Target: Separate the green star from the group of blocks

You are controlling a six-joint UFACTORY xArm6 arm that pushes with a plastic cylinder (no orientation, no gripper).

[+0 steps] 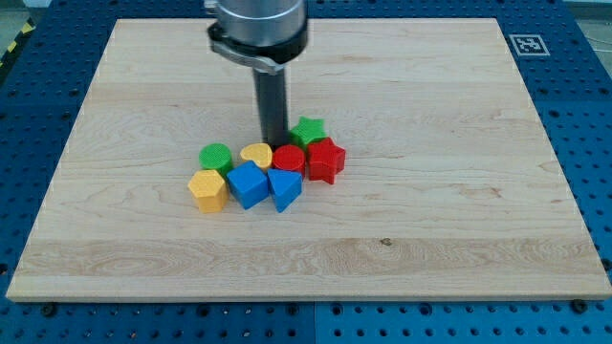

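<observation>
The green star (309,130) lies at the top right of a tight cluster of blocks near the middle of the wooden board (143,229). It touches the red star (326,159) just below it. My tip (275,143) stands right at the green star's left side, above the red round block (288,159) and right of the yellow heart (256,154). The cluster also holds a green round block (216,157), a yellow hexagon (207,189), a blue block (249,183) and a blue triangle (284,188).
The board lies on a blue perforated table (583,115). A black and white marker (526,43) sits off the board's top right corner.
</observation>
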